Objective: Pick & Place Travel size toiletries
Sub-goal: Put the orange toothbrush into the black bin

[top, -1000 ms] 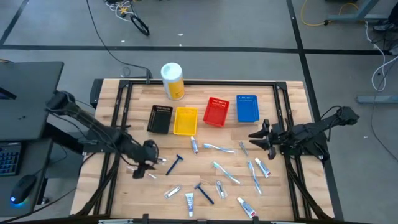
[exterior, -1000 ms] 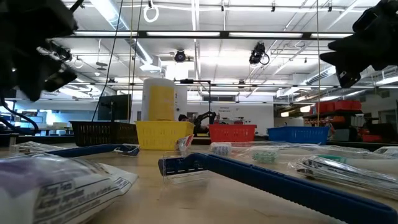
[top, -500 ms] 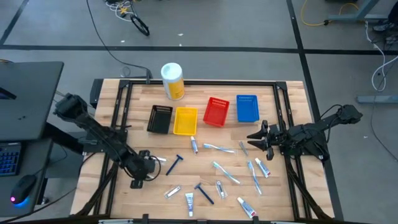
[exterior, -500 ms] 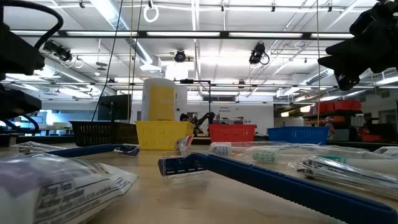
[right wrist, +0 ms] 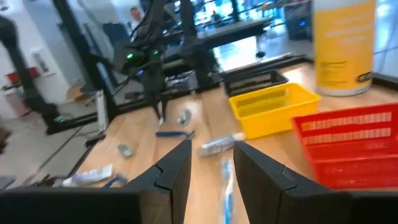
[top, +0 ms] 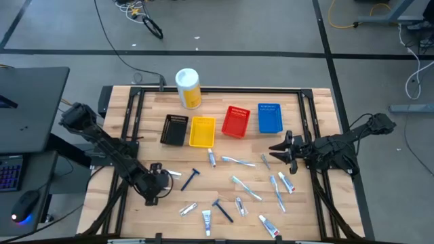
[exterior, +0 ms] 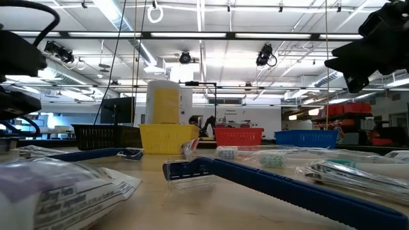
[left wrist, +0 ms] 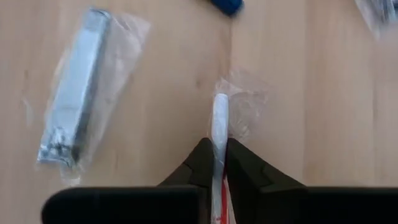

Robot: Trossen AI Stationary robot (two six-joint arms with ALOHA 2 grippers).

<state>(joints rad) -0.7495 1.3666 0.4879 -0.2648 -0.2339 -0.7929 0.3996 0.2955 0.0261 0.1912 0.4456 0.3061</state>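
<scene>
Travel size toiletries lie scattered on the wooden table (top: 312, 108): wrapped tubes (top: 206, 218), pale toothbrushes (top: 239, 161) and dark blue razors (top: 190, 178). My left gripper (top: 152, 192) is low over the near left part of the table, shut on a wrapped toothbrush (left wrist: 219, 118) with a white and red handle. A wrapped silver nail clipper lies beside it. My right gripper (top: 277, 150) hangs open above the table's right side, with nothing between its fingers (right wrist: 176, 163). My left gripper (left wrist: 216, 149) pinches the toothbrush's handle (left wrist: 219, 138), near its white end, between its two fingertips, through the clear wrapper. The fingers come from above, pointing down. The handle's end shows beyond the fingertips.
Black (top: 174, 129), yellow (top: 202, 131), red (top: 236, 121) and blue (top: 270, 118) baskets stand in a row at the far side. A yellow canister with a white lid (top: 188, 88) stands behind them. A dark frame rims the table.
My left gripper has gone down and a little toward the table's near left, onto the wrapped toothbrush. My right arm has kept still.
</scene>
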